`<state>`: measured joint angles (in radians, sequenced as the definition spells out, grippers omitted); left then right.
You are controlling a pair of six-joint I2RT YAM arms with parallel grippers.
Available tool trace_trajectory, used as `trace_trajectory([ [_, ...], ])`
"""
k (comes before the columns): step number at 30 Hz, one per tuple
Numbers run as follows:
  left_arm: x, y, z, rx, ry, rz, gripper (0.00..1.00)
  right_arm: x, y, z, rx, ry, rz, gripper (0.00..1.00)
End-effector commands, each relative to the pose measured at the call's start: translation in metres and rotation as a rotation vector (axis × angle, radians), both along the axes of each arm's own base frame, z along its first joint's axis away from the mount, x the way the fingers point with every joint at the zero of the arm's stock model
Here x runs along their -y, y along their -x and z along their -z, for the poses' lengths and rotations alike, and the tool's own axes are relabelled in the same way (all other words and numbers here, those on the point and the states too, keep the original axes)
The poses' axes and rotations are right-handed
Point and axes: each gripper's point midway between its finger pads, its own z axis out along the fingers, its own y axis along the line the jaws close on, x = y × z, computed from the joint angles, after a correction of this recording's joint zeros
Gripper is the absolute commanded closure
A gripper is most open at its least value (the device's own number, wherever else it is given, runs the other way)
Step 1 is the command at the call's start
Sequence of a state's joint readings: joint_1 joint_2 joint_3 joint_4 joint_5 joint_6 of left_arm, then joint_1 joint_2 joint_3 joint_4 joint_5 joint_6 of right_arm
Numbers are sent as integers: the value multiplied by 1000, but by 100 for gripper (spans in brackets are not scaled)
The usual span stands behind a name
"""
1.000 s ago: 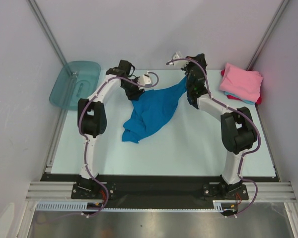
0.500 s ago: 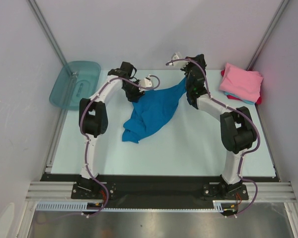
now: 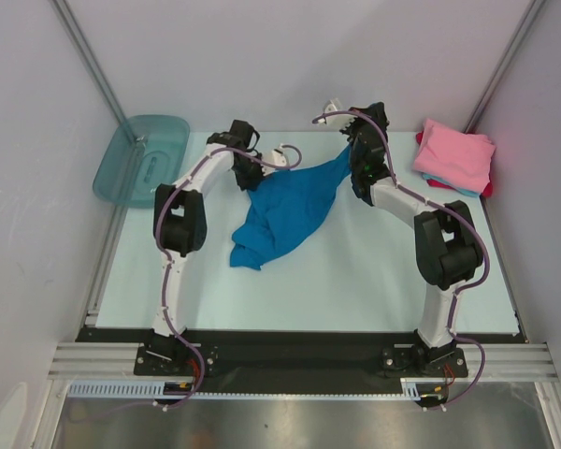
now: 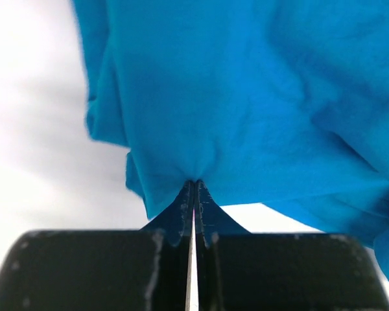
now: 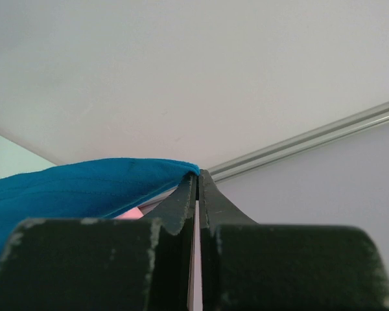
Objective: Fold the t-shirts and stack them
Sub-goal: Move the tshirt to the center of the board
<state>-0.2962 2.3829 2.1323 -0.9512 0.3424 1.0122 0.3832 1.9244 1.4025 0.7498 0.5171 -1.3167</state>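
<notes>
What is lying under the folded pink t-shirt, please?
A light blue edge and a red edge peek out beneath the pink t-shirt; the rest is covered.

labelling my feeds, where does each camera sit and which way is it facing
top external: above and behind the robot, looking down on the table; both arms show whole.
left wrist: behind the left claw, facing the blue t-shirt it pinches.
right wrist: behind the right claw, facing the wall, pinching a shirt edge.
shared: all three show the blue t-shirt.
</notes>
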Motion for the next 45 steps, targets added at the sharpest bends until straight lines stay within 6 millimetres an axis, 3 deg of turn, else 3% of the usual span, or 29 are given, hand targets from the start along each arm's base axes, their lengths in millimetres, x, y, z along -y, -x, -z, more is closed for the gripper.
trace_trajectory([
  [1, 0, -25, -46, 119, 17, -89, 100, 0, 3, -18, 62, -34, 9, 100],
  [3, -7, -48, -78, 241, 20, -168, 99, 0, 3, -17, 54, -36, 8, 100],
  [5, -15, -66, -132, 388, 69, -255, 100, 0, 3, -13, 50, -32, 8, 100],
  [7, -22, -71, -169, 467, 103, -289, 99, 0, 3, -12, 50, -30, 8, 100],
  [8, -21, -66, -199, 515, 132, -277, 100, 0, 3, -13, 51, -31, 7, 100],
  [9, -17, -60, -216, 536, 157, -235, 100, -1, 2, -12, 52, -32, 5, 100],
  [11, -14, -38, -234, 518, 162, -169, 100, -1, 2, -13, 55, -31, 4, 100],
  [16, -3, 23, -245, 390, 175, 59, 99, -3, 0, -11, 53, -28, 0, 100],
  [17, -6, 43, -238, 325, 160, 92, 100, -2, 0, -11, 57, -30, -2, 100],
  [18, -6, 53, -242, 323, 156, 131, 100, -3, 0, -12, 58, -29, -5, 100],
  [20, -7, 71, -231, 260, 151, 163, 100, -3, -2, -11, 58, -30, -3, 100],
  [21, -10, 80, -238, 282, 144, 192, 100, -4, -2, -11, 58, -30, -6, 100],
  [22, -12, 89, -222, 231, 130, 211, 100, -4, -3, -13, 63, -31, -6, 100],
  [27, -10, 119, -198, 152, 89, 270, 100, -5, -5, -19, 78, -23, -12, 100],
  [31, -19, 154, -149, 3, 5, 319, 100, 2, -7, -23, 86, -14, -2, 100],
  [34, -22, 170, -122, -82, -18, 343, 100, 5, -9, -25, 91, -7, 3, 100],
  [38, -16, 178, -95, -184, -16, 340, 100, 16, -11, -29, 98, -1, 27, 100],
  [41, -11, 172, -89, -205, -23, 316, 98, 19, -9, -30, 97, -2, 33, 100],
  [42, -9, 169, -83, -229, -22, 293, 92, 19, -9, -30, 98, -2, 31, 100],
  [43, -7, 161, -87, -212, -18, 281, 77, 20, -8, -30, 96, -2, 33, 100],
  [45, -5, 156, -85, -221, -17, 257, 66, 19, -7, -30, 95, 3, 32, 100],
])
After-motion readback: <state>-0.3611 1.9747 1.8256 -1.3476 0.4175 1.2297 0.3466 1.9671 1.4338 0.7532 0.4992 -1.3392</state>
